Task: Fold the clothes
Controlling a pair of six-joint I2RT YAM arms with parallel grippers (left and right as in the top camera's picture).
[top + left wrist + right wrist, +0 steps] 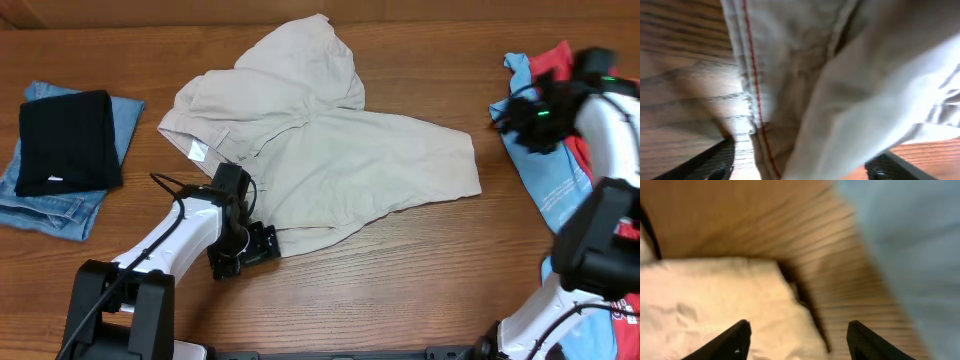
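The beige khaki shorts (330, 150) lie spread out in the middle of the table, with the white inner label (197, 151) showing at the waistband on the left. My left gripper (260, 244) is at the front end of the shorts' waistband. In the left wrist view its jaws (800, 172) are wide open with the beige fabric (865, 75) and its red stitching between them. My right gripper (510, 118) hovers open near the right leg of the shorts. In the right wrist view its jaws (797, 340) are above the edge of the shorts (715, 305). The light-blue top (550, 180) and the red top (555, 65) lie at the right.
A black garment (65, 140) lies folded on top of blue jeans (60, 210) at the far left. The light-blue fabric (910, 230) fills the upper right of the right wrist view. Bare wooden table (420, 270) runs along the front.
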